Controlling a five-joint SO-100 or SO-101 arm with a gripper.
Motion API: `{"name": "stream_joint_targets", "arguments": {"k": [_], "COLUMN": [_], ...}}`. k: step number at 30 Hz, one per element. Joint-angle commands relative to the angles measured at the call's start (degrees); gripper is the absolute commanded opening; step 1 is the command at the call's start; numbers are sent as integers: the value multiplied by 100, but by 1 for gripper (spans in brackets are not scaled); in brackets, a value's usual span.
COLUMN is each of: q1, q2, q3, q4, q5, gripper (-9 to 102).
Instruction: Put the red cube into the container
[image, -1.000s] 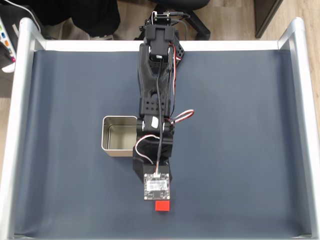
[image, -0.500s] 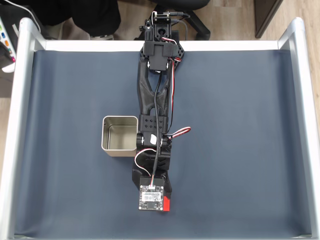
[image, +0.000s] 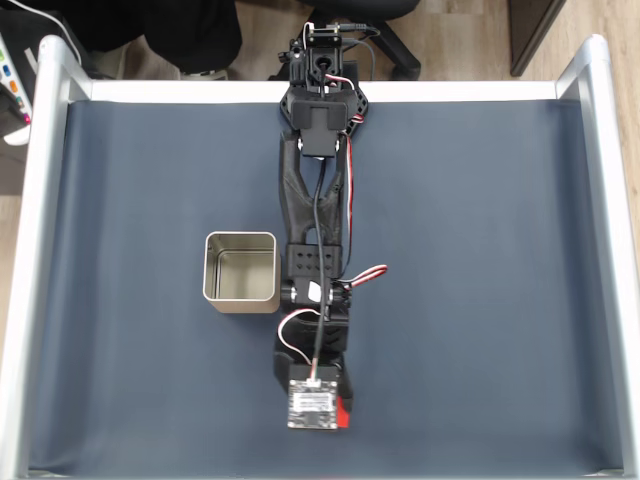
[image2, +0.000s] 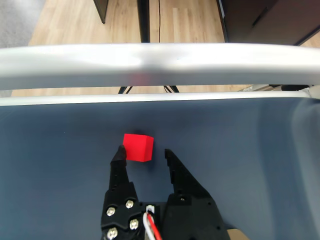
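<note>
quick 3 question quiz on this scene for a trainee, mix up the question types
1. True or false: the red cube is already inside the container.
2. Multiple choice: in the wrist view, the claw is (A) shut on the cube, (B) open with the cube just ahead between its tips, (C) open over the tin.
3. Fill in: in the fixed view, the container sits to the ___ of the arm.

Key
1. False; the cube lies on the dark mat and the tin is empty.
2. B; the left fingertip is about at the cube's edge.
3. left
</note>
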Motion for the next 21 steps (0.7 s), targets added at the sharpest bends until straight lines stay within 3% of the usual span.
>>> {"name": "stream_joint_targets", "arguments": {"k": [1,21], "q1": [0,44], "q2": [9,114], "q3": [-246,-396], "q4": [-35,-79], "q5": [-105,-413], "gripper": [25,28]}}
